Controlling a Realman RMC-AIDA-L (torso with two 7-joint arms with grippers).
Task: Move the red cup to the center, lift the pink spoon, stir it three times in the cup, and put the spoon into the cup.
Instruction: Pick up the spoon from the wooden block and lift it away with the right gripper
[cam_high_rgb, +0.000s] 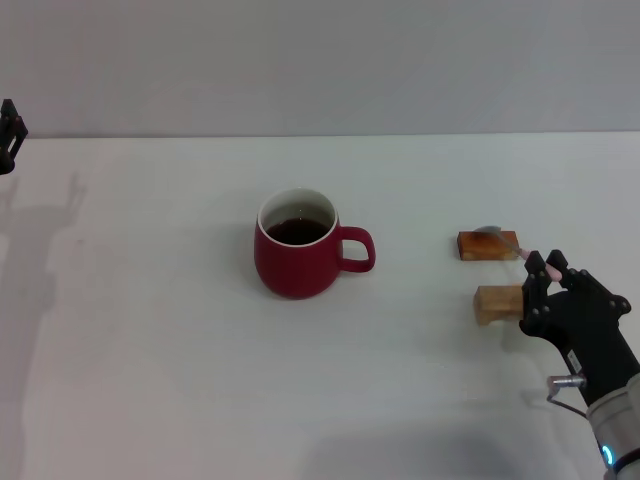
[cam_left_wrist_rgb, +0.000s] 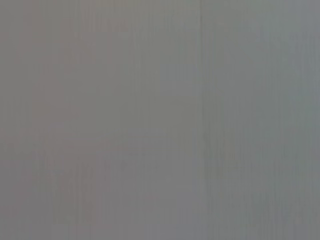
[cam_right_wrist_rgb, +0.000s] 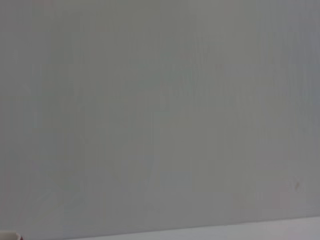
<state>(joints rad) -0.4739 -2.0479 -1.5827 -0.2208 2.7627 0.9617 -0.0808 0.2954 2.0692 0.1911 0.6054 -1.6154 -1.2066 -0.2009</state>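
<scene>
The red cup (cam_high_rgb: 297, 257) stands upright near the middle of the white table (cam_high_rgb: 150, 330), its handle toward the right and dark liquid inside. To its right the pink spoon (cam_high_rgb: 490, 233) is held up with its grey bowl above the far wooden block (cam_high_rgb: 488, 245), and its pale handle runs back between my right gripper's fingers. My right gripper (cam_high_rgb: 544, 266) sits just right of the near wooden block (cam_high_rgb: 498, 303), shut on the handle's end. My left gripper (cam_high_rgb: 9, 135) is parked at the far left edge. The right wrist view shows a bit of the cup; neither wrist view shows the spoon or any fingers.
The two small wooden blocks lie one behind the other at the right of the table. A grey wall runs behind the table's far edge. Both wrist views show mostly plain pale surface.
</scene>
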